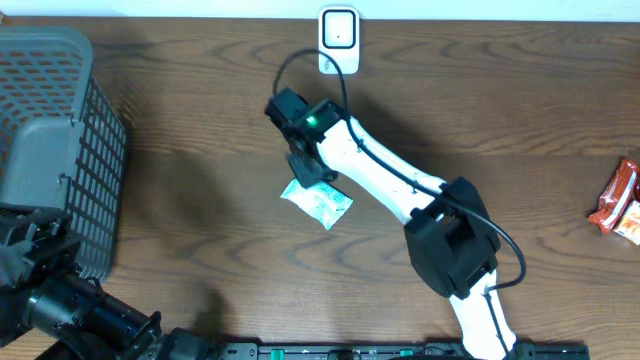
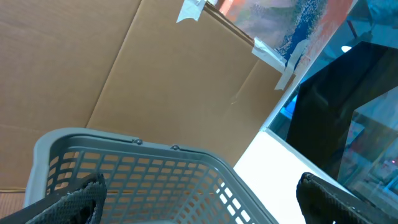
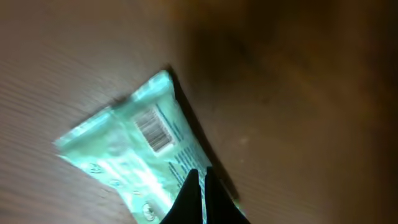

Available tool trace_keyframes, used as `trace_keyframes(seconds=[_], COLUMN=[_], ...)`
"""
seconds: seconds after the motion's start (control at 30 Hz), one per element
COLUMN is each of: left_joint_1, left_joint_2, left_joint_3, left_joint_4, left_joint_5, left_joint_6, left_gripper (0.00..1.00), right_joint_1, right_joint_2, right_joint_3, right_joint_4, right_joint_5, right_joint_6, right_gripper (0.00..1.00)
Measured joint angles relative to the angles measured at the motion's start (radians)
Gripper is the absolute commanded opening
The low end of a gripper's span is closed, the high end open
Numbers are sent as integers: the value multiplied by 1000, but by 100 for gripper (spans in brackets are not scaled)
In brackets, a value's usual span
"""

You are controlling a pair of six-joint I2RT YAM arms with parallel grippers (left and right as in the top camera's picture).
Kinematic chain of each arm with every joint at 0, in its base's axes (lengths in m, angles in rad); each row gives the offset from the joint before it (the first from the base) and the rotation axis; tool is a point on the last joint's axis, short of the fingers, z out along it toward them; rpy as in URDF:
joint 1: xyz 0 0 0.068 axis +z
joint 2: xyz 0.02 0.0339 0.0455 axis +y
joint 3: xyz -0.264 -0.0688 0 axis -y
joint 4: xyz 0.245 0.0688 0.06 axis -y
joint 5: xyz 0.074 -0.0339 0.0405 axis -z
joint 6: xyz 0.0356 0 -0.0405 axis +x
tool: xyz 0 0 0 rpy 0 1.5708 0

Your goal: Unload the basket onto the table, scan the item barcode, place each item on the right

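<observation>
The item is a small white and green packet (image 1: 320,201) held just above the wooden table near its middle. In the right wrist view the packet (image 3: 124,162) glows green and its barcode (image 3: 152,130) faces up. My right gripper (image 1: 306,167) holds the packet's upper left edge. Its jaws (image 3: 202,186) are shut, tips pinching the thin packet between them. My left gripper (image 2: 202,205) stands wide open at the near left, beside the basket, with only the basket showing between its fingers.
A grey mesh basket (image 1: 50,130) fills the far left of the table, its rim (image 2: 143,146) close under the left wrist camera. A small white device (image 1: 339,35) stands at the back edge. A red snack pack (image 1: 620,200) lies at the right edge.
</observation>
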Motion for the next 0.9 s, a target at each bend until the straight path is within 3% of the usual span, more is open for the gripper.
trace_keyframes(seconds=[0.3, 0.6, 0.9], left_joint_1=[0, 0, 0], left_joint_2=[0, 0, 0], left_joint_3=[0, 0, 0], left_joint_4=[0, 0, 0], left_joint_5=[0, 0, 0], left_joint_6=[0, 0, 0], left_gripper=[98, 98, 98], right_joint_1=[67, 159, 161], right_joint_2=[-3, -8, -88], right_joint_3=[-124, -103, -56], right_joint_4=[71, -27, 56], right_joint_5=[-115, -39, -84], right_joint_6=[1, 20, 21], right_gripper=[1, 1, 1])
